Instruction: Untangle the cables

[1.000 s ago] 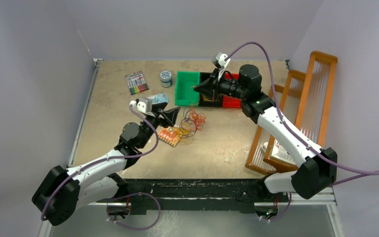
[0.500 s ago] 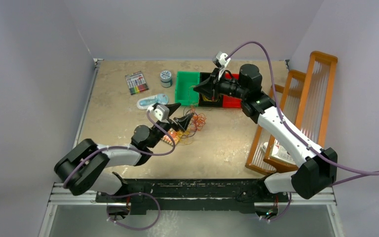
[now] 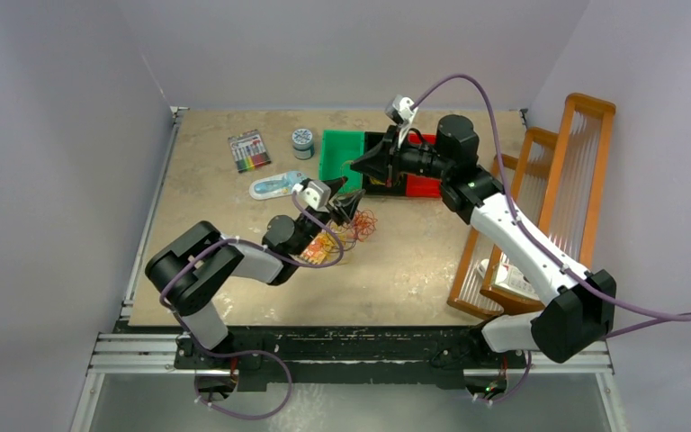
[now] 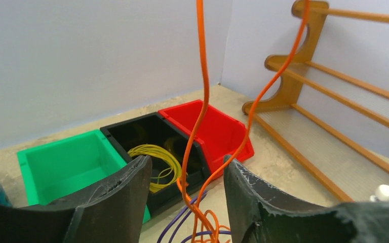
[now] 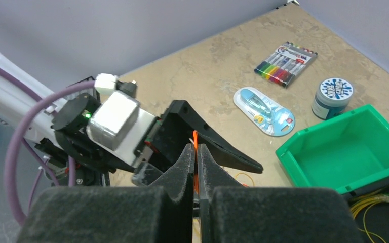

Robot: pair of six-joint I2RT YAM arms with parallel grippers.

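Right hand point(image 5: 196, 167) is pinched shut on one orange strand point(image 4: 201, 76), which runs down from it, between the spread fingers of the left hand point(image 4: 185, 179), into the tangle point(image 3: 353, 225) lying on the tabletop point(image 3: 414, 261) well below the left hand; a yellow coil point(image 4: 154, 154) already sits in the black bin point(image 4: 137, 132) beyond it. We judge the step to be drawing this strand free; we would close the left hand low on the tangle as an anchor, then lift the right slowly, easing off if purple loops point(image 4: 182, 217) rise along.
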